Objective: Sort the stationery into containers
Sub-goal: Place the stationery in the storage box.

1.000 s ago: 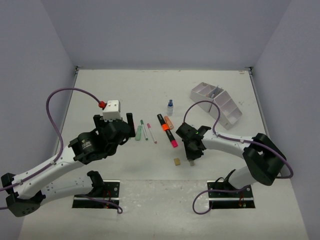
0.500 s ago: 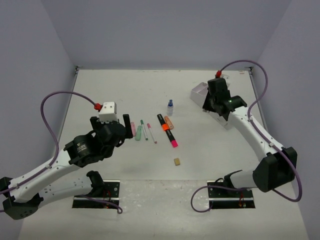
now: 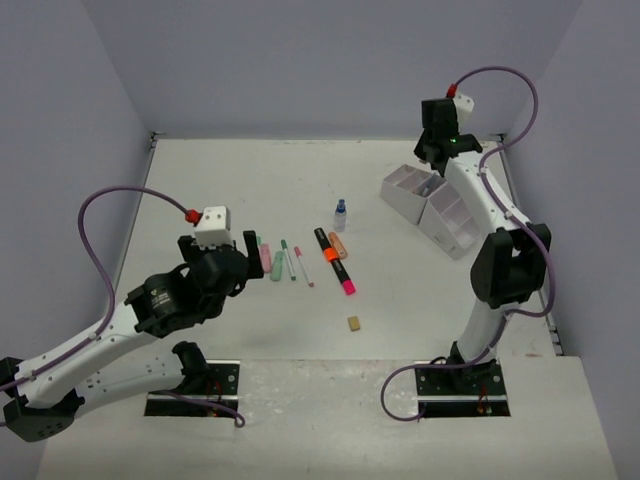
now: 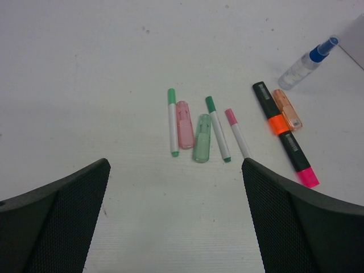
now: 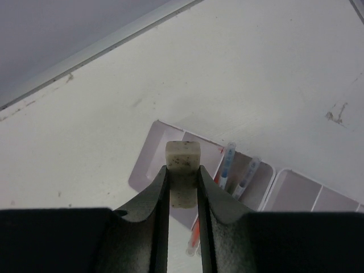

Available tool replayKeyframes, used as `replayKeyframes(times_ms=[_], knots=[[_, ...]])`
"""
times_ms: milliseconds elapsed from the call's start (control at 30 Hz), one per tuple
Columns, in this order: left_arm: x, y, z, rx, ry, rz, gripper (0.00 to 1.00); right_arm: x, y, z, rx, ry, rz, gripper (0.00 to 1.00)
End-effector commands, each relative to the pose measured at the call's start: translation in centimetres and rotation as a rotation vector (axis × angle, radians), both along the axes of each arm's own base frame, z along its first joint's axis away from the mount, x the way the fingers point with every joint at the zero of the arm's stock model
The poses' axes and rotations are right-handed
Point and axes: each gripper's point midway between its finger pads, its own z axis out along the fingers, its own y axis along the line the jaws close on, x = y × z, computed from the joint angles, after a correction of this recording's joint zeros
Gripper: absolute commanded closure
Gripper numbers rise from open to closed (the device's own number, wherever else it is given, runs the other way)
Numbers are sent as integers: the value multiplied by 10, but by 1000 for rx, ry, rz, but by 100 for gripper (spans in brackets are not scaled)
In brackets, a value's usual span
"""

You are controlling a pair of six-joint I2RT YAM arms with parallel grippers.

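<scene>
Drop-off step: right gripper (image 5: 183, 170) clamps eraser (image 5: 183, 156) above organizer (image 5: 149, 154), far right table corner. Next: lower into compartment, release. Left gripper (image 4: 175, 166) wide open, empty, over pens (image 4: 173, 120).

The left arm (image 3: 95, 348) and the right arm (image 3: 478, 200) are built of white link shells joined by black motor housings. A purple cable (image 3: 120, 192) is looped beside each, tipped by a red connector (image 3: 189, 214). A white camera block (image 3: 213, 222) is mounted at the left wrist. Black mesh-textured fingers (image 4: 296, 222) are fitted to the left gripper (image 4: 175, 170).
</scene>
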Motion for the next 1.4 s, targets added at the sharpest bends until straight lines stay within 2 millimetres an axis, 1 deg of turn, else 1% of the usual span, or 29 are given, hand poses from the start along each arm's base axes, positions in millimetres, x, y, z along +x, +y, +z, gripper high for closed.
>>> replayKeyframes(times_ms=[0, 100, 233, 367, 600, 667, 733, 800, 867, 900, 967, 1033, 1100, 1233, 1300, 1367], knots=[[7, -5, 3, 8, -22, -5, 0, 18, -3, -4, -21, -6, -31, 100], [9, -11, -2, 24, -7, -19, 0, 26, 0, -20, -21, 29, -24, 100], [11, -12, -10, 57, 14, -12, 0, 31, 6, -35, -2, 55, -10, 99], [11, -10, -9, 64, 11, 2, 0, 26, 5, -47, -1, 81, -13, 96], [10, -8, -4, 44, -5, -1, 0, 14, 5, -62, 4, 102, -13, 93], [10, -8, -5, 45, -3, -5, 0, 10, 4, -70, 1, 123, -14, 92], [10, -8, -5, 49, -3, -4, 0, 9, 4, -71, 3, 126, -14, 91], [10, -8, -5, 50, -2, -4, 0, 7, 4, -69, 2, 122, -12, 89], [10, -8, -6, 51, 0, -8, 0, 7, 4, -65, 5, 113, -11, 80], [10, -8, -5, 52, 0, -7, 0, 6, 4, -64, 5, 113, -9, 73], [10, -10, -5, 51, 0, -13, 0, 6, 5, -58, 7, 101, -3, 72], [10, -10, -5, 51, 1, -14, 0, 6, 5, -54, 6, 96, 0, 67], [10, -11, -6, 51, 2, -17, 0, 6, 5, -50, 4, 92, 3, 67], [11, -12, -6, 54, 4, -20, 0, 5, 7, -31, 10, 61, 22, 64], [11, -12, -6, 55, 5, -20, 0, 2, 8, -18, 7, 40, 30, 62], [11, -12, -6, 54, 4, -17, 0, -3, 11, -3, 6, 21, 48, 62]])
